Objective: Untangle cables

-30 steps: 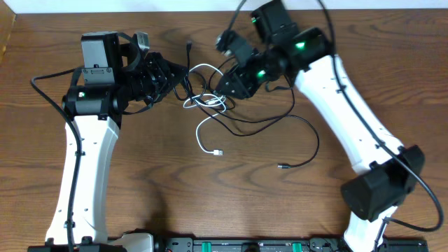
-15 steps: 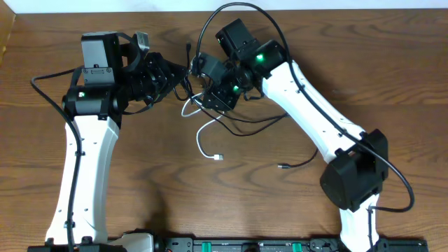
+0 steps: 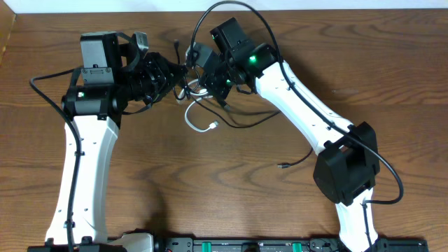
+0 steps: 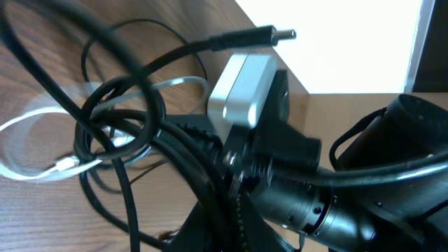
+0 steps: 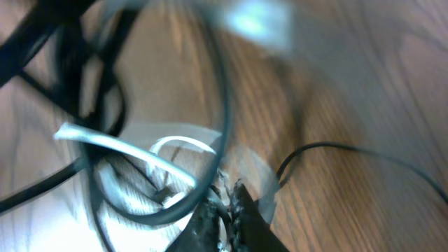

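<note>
The cables (image 3: 199, 98) lie bunched at the table's upper middle between both grippers. A white cable's plug (image 3: 212, 126) trails below the bunch, and a black cable runs right to its plug end (image 3: 282, 166). My left gripper (image 3: 180, 78) is shut on black cables at the bunch's left edge. In the left wrist view these cables (image 4: 119, 119) loop out from the left gripper (image 4: 224, 234), with a black plug (image 4: 274, 34) in the air. My right gripper (image 3: 210, 91) is at the bunch's right side. In the blurred right wrist view the right gripper (image 5: 227, 210) is shut on a black cable over a white cable (image 5: 119, 150).
The right arm's silver wrist camera (image 4: 241, 87) hangs close above my left fingers. The thick black wire (image 3: 231, 10) of the right arm arcs over the back of the table. The table's far edge (image 3: 315, 8) runs just behind the arms.
The right arm swung left to the bunch beside the left gripper and its jaws closed. The white cable's plug and the black loops were drawn up and left. The left arm stayed put.
</note>
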Robot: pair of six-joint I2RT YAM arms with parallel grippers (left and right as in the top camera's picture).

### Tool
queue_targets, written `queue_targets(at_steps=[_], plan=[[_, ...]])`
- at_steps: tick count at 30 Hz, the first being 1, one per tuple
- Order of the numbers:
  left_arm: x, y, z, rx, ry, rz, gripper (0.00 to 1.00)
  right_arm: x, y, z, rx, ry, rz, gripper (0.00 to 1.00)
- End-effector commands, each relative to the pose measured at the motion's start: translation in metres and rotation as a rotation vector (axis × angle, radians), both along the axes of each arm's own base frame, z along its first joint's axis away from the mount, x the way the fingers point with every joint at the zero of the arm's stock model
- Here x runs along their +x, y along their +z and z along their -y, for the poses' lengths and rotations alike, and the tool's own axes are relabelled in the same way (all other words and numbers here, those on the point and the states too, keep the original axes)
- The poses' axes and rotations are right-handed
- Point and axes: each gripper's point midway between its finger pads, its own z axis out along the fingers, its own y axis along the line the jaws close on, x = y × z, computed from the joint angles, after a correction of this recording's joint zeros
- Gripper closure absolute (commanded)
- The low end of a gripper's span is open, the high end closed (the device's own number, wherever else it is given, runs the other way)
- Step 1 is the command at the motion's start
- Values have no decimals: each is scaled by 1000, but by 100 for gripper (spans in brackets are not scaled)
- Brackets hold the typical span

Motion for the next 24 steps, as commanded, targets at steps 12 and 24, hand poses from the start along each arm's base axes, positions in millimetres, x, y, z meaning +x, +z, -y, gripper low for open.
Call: queue_targets(at_steps=[12,24], plan=[[-3,3,-13,89,60,0,92,7,120,61,279,-222,-75,99],[-14,-8,-15,143,17,-22,92,-2,243,173,598,-250,-15,99]])
